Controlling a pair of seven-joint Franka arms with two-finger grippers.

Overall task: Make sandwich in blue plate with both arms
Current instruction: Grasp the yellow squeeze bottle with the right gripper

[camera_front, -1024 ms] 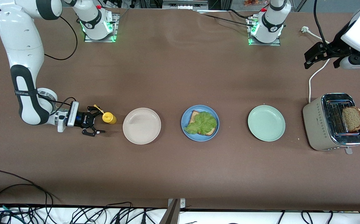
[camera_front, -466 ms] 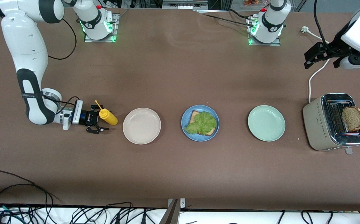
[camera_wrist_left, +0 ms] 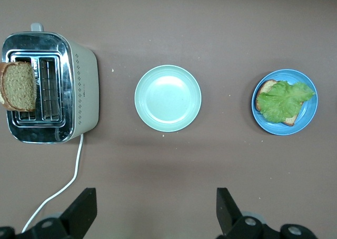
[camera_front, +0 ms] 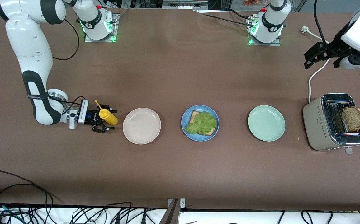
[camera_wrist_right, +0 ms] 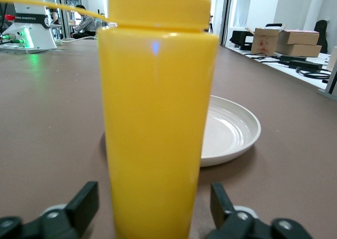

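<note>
At the table's nine o'clock end, right gripper (camera_front: 102,119) fingers straddle the yellow squeeze bottle (camera_front: 108,117), not yet clamped. Blue plate (camera_front: 215,128) centrally holds bread and lettuce (camera_front: 201,123). Left gripper (camera_front: 322,59) waits wide open above the toaster (camera_front: 315,123).

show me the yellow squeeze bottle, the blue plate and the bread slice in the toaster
yellow squeeze bottle (camera_front: 108,117): front view, middle of its body
blue plate (camera_front: 184,119): front view, bare rim beside the lettuce
bread slice in the toaster (camera_front: 352,119): front view, its brown face
</note>
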